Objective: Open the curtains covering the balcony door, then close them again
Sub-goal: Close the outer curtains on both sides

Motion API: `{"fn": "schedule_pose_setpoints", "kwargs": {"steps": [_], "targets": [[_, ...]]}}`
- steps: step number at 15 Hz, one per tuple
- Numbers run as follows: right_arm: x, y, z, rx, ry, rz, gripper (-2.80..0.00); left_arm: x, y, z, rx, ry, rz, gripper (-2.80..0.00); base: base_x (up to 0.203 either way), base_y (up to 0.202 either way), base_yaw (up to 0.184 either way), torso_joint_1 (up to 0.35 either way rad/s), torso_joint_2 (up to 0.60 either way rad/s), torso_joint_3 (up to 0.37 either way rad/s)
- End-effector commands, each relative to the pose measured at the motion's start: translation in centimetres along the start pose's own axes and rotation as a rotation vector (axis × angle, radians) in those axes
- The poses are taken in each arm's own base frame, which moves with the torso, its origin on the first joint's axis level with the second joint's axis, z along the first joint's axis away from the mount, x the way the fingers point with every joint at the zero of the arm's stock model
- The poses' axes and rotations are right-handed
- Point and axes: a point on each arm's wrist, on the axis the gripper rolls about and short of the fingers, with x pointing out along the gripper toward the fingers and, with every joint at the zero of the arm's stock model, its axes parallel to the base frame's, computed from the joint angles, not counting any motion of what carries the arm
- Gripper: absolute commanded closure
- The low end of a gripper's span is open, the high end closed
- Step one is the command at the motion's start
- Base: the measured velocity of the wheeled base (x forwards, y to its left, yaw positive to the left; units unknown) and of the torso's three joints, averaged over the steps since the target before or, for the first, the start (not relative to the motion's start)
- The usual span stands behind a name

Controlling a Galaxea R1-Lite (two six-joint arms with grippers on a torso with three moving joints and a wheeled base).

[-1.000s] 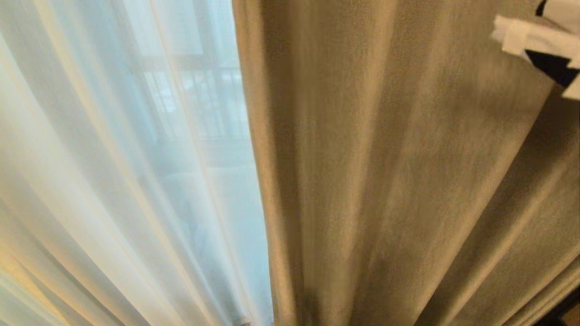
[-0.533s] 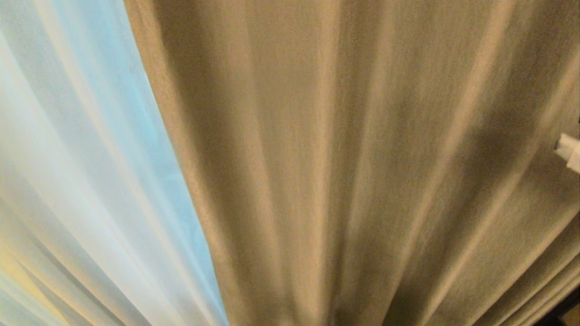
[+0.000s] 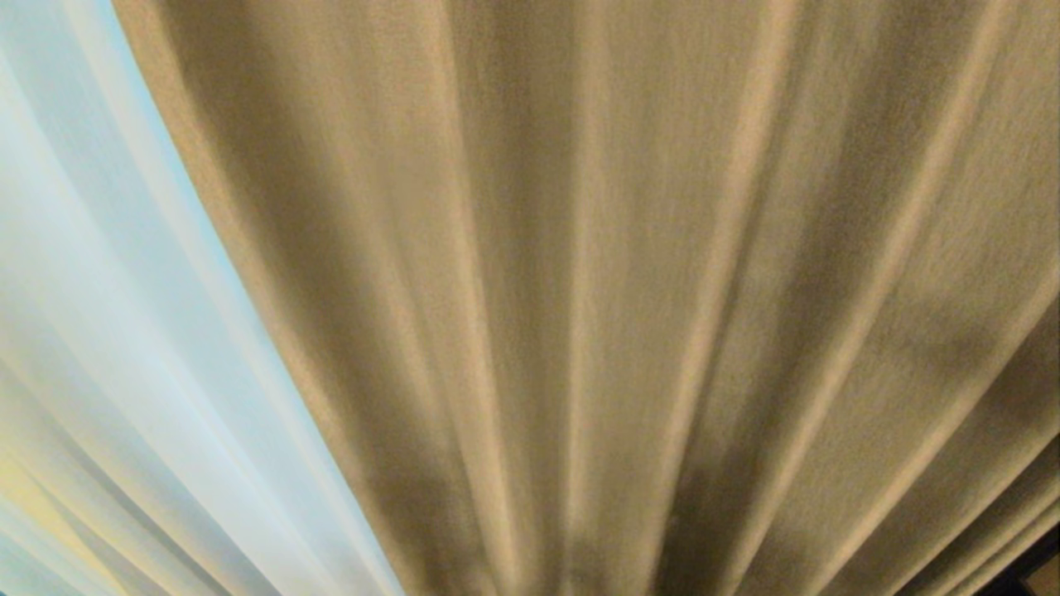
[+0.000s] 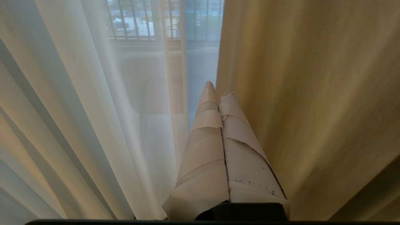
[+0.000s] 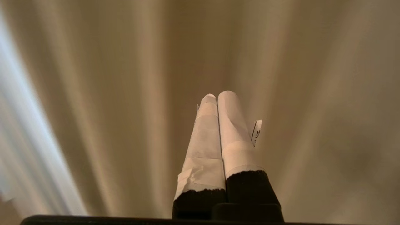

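The curtains fill every view. The heavy beige drape (image 3: 621, 290) spans most of the head view, and the white sheer (image 3: 99, 331) shows only at its left. Neither gripper appears there. My left gripper (image 4: 218, 89) is shut, with nothing between its taped fingers. Its tips sit right at the beige drape's (image 4: 312, 93) edge, with the sheer (image 4: 78, 109) on the other side. My right gripper (image 5: 218, 94) is also shut and empty. It points at the beige folds (image 5: 109, 93) without holding them. The balcony door cannot be made out behind the fabric.
Through the sheer I see the outer window's vertical railing bars (image 4: 162, 18). A loose paper tag (image 5: 257, 132) sticks out from one right finger. A strip of sheer (image 5: 18, 125) shows at the side of the right wrist view.
The beige drape's free edge has swept leftward over the sheer, covering the bright gap. My right gripper slid down the head view's right edge and out of sight.
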Motion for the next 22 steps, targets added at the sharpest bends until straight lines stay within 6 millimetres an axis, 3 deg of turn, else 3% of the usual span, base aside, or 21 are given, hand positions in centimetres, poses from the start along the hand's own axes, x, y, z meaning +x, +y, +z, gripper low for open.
{"fn": "schedule_pose_setpoints", "kwargs": {"steps": [1, 4, 8, 12, 19, 22], "targets": [[-1.2, -0.4, -1.0, 0.005, 0.039, -0.115, 0.0, 0.0, 0.0, 0.0, -0.001, 0.0, 0.001, 0.0, 0.0, 0.0, 0.0, 0.0, 0.0, 0.0], [-2.3, -0.8, -1.9, 0.027, 0.114, -0.257, 0.0, 0.0, 0.0, 0.0, -0.001, -0.001, 0.001, 0.0, 0.0, 0.0, 0.0, 0.0, 0.0, 0.0], [-2.7, -0.9, -2.2, 0.029, 0.111, -0.33, 0.0, 0.0, 0.0, 0.0, -0.001, 0.0, 0.001, 0.0, 0.0, 0.0, 0.0, 0.0, 0.0, 0.0], [-3.6, -0.7, -3.8, 0.02, 0.125, -0.389, 0.0, 0.0, 0.0, 0.0, -0.001, 0.0, 0.001, 0.0, 0.0, 0.0, 0.0, 0.0, 0.0, 0.0], [-8.0, 1.1, -9.3, -0.048, 0.247, -0.349, 0.0, 0.0, 0.0, 0.0, -0.001, -0.001, 0.001, 0.0, 0.0, 0.0, 0.0, 0.0, 0.0, 0.0], [-9.0, 1.4, -10.4, -0.068, 0.287, -0.325, 0.0, 0.0, 0.0, 0.0, -0.001, 0.0, 0.001, 0.0, 0.0, 0.0, 0.0, 0.0, 0.0, 0.0]]}}
